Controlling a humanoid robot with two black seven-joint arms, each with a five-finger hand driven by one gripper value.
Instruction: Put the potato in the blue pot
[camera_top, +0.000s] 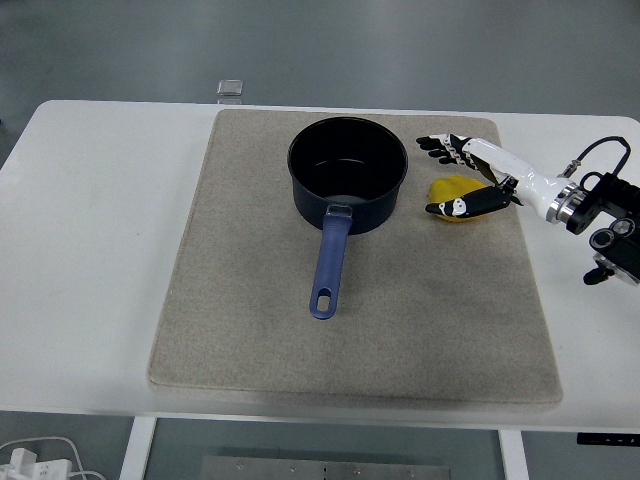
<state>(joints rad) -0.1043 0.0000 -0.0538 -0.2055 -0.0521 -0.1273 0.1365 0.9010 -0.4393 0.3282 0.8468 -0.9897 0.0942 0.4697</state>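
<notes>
The potato (452, 187) lies directly beneath the right hand (462, 178), whose fingers are spread and arched over it with the thumb at its near side; whether contact is made cannot be told. The blue pot (348, 172) stands just beyond the fingertips, to the hand's left, on the mat (250, 330) covering the bench (90, 250). The potato's long axis appears to run roughly along the hand's reach, so a short leftward carry is judged to be needed.

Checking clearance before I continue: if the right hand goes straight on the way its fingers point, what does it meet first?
Likely the blue pot: the right hand, over the potato, points left at its wall. Height is unclear.
</notes>
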